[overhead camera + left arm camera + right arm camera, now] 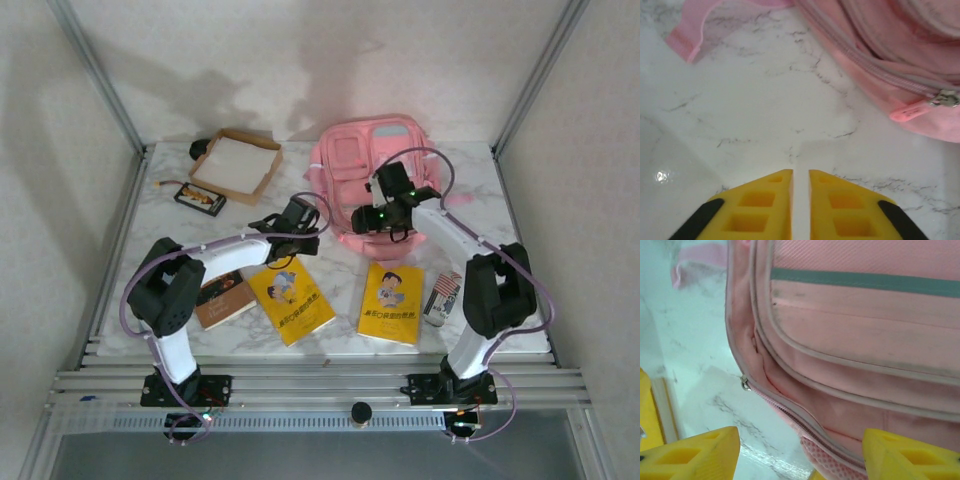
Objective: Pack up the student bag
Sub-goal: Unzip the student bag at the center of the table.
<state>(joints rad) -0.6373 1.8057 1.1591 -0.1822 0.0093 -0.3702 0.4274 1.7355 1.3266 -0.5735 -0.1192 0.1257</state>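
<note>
Right wrist, right gripper point(800, 432) spread wide at student bag point(865, 340); left gripper point(800, 172) barely parted

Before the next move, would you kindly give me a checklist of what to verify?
1. Zipper on the student bag opened: not ok, looks closed where visible.
2. Access to zipper pull: ok, unobstructed.
3. State of right gripper: ok, fingers wide apart.
4. Load in left gripper: ok, empty, over bare table.
5. Packing of yellow books: not ok, both lie on the table.
</note>
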